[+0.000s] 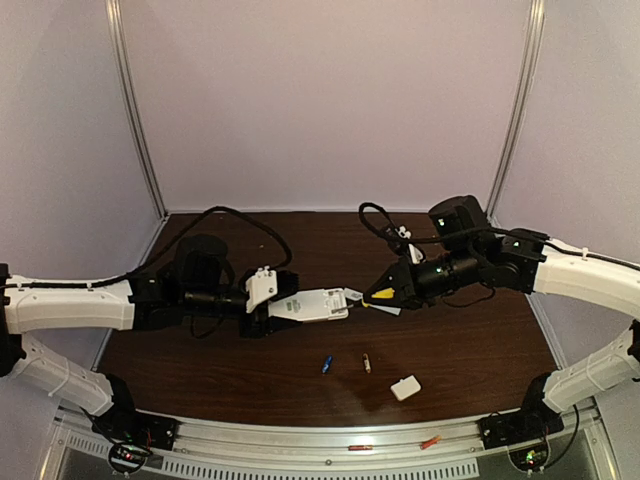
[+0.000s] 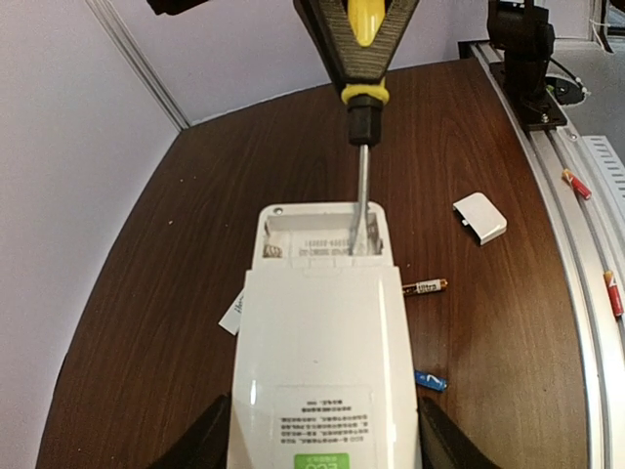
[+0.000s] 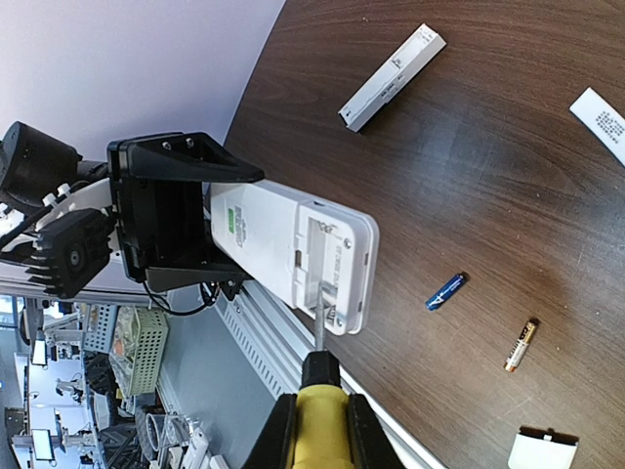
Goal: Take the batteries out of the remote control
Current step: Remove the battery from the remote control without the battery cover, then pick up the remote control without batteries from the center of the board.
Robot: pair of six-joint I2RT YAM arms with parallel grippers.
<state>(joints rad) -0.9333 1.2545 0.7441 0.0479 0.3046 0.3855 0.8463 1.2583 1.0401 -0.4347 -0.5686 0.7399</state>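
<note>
My left gripper point(image 1: 272, 306) is shut on the white remote control point(image 1: 318, 304), held level with its back up; its fingers point(image 2: 444, 445) flank the remote point(image 2: 322, 352). The open battery compartment point(image 2: 317, 239) looks empty. My right gripper point(image 1: 398, 288) is shut on the yellow-handled screwdriver point(image 3: 322, 430), whose tip sits inside the compartment point(image 3: 327, 269). Two batteries lie on the table: a blue one point(image 1: 327, 364) and a gold-and-red one point(image 1: 367, 363), also in the left wrist view point(image 2: 430, 380) point(image 2: 425, 286). The small white cover point(image 1: 405, 387) lies to their right.
A slim white box point(image 3: 393, 76) and a paper slip point(image 3: 604, 122) lie farther out on the brown table. The aluminium rail point(image 1: 330, 445) runs along the near edge with small red cells point(image 2: 576, 183) on it. Purple walls enclose the back and sides.
</note>
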